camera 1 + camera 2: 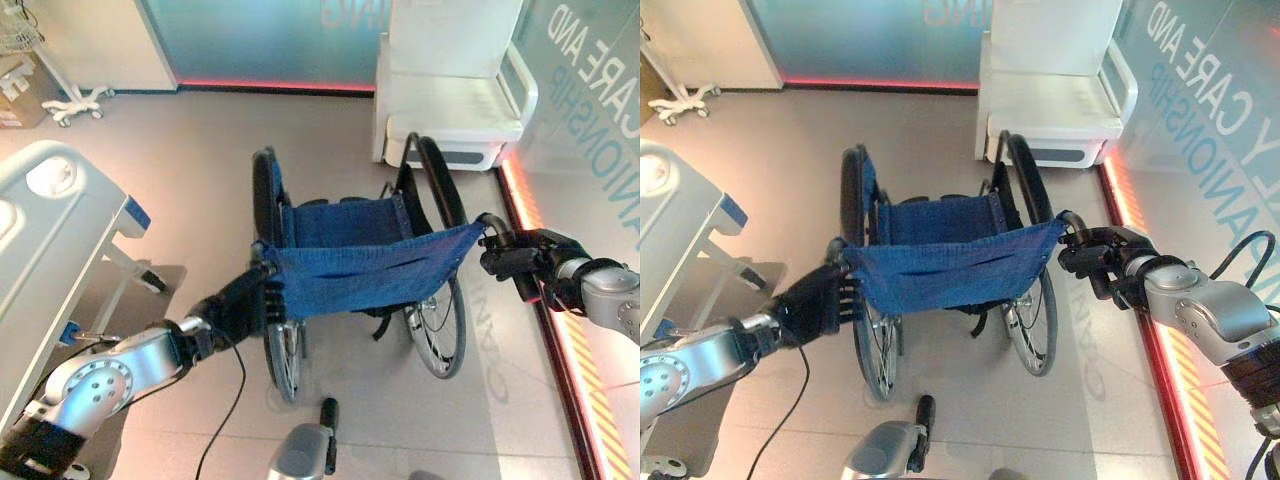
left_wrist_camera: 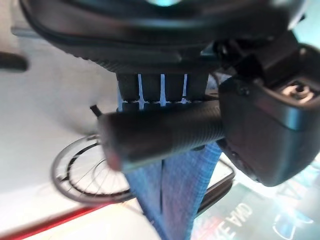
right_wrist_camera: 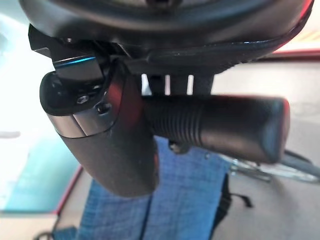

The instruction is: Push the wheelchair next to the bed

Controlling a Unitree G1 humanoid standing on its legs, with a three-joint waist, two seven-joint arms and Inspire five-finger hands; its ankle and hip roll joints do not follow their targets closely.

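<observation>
Left eye view: wheelchair stands mid-floor, the bed near on its left with bare tile between; white chair just ahead, red floor strip close on the right. Right eye view: both arms reach forward level. Left wrist view: left hand curled round a ribbed black handle, blue cloth backrest below. Right wrist view: right hand wrapped round the other handle.

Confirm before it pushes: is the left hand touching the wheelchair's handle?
Touching. The left wrist view shows the left hand with fingers and thumb wrapped round the handle.
</observation>
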